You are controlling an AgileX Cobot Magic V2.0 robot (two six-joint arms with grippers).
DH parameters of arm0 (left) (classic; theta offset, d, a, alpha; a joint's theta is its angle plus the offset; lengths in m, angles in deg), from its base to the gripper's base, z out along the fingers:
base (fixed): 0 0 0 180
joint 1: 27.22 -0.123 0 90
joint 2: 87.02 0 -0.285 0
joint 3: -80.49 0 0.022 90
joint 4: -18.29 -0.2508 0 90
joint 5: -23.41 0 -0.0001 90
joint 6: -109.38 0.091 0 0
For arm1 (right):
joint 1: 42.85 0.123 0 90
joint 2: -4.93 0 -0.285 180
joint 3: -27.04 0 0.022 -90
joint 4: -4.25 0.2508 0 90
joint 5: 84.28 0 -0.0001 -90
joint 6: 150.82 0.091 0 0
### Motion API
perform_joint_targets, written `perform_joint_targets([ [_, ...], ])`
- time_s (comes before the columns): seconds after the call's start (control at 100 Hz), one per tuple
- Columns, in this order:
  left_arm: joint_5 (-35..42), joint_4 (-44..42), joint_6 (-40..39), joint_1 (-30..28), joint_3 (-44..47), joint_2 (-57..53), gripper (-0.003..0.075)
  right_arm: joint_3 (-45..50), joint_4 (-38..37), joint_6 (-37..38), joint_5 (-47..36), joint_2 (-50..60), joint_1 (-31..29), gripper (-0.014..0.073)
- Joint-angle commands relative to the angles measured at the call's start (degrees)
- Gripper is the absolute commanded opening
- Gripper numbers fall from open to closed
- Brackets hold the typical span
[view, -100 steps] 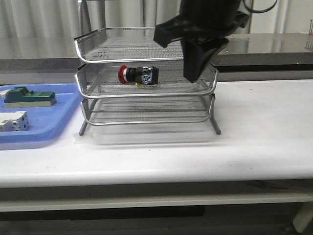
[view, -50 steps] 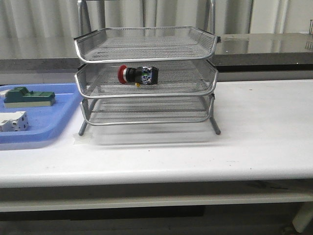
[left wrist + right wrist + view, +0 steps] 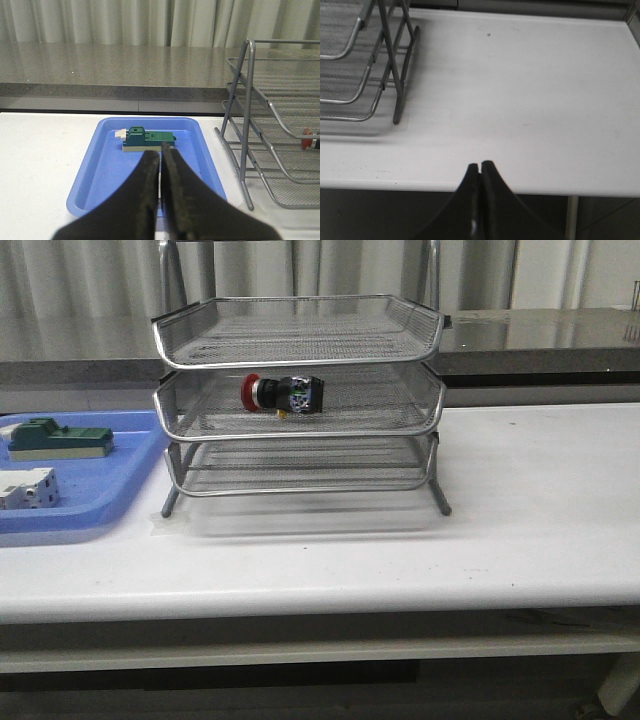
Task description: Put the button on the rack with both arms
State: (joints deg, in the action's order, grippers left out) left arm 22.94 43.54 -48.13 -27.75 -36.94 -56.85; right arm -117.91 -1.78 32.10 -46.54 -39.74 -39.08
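Observation:
The button (image 3: 282, 393), red cap pointing left and blue-black block to the right, lies on its side on the middle tier of the silver wire rack (image 3: 300, 340). A sliver of its red cap (image 3: 308, 139) shows in the left wrist view, inside the rack (image 3: 270, 115). My left gripper (image 3: 161, 152) is shut with nothing in it, held high in front of the blue tray, well left of the rack. My right gripper (image 3: 480, 165) is shut and empty over the table's front edge, right of the rack's leg (image 3: 395, 75). Neither arm appears in the front view.
A flat blue tray (image 3: 90, 490) sits left of the rack, holding a green block (image 3: 58, 437) and a white block (image 3: 27, 488). The green block (image 3: 148, 139) lies well beyond and below my left fingertips. White tabletop (image 3: 530, 90) stretches right of the rack.
Earlier the right arm hung in front of the rack's upper right; it has withdrawn out of the front view. The button stays on the middle tier.

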Motion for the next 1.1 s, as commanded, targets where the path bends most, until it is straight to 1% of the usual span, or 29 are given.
perform_joint_targets([
  [0.0,4.22,0.44,-0.25,0.1,-1.56,0.27,0.0004,0.41,-0.7,0.27,-4.39,3.67,-0.45,-0.0066],
  [0.14,4.22,0.44,-0.25,0.1,-1.56,0.27,0.0004,3.24,-0.94,0.22,-4.44,8.46,-0.45,-0.0066],
  [0.26,4.22,0.44,-0.25,0.1,-1.56,0.27,0.0004,3.52,-0.94,0.22,-4.01,10.29,-0.45,-0.0066],
  [0.96,4.22,0.44,-0.25,0.1,-1.56,0.27,0.0004,3.52,-0.94,0.22,-3.99,10.29,-0.45,-0.0066],
  [1.09,4.22,0.44,-0.25,0.1,-1.56,0.27,0.0004,5.11,-0.94,0.22,-7.54,10.37,-0.45,-0.0066],
])
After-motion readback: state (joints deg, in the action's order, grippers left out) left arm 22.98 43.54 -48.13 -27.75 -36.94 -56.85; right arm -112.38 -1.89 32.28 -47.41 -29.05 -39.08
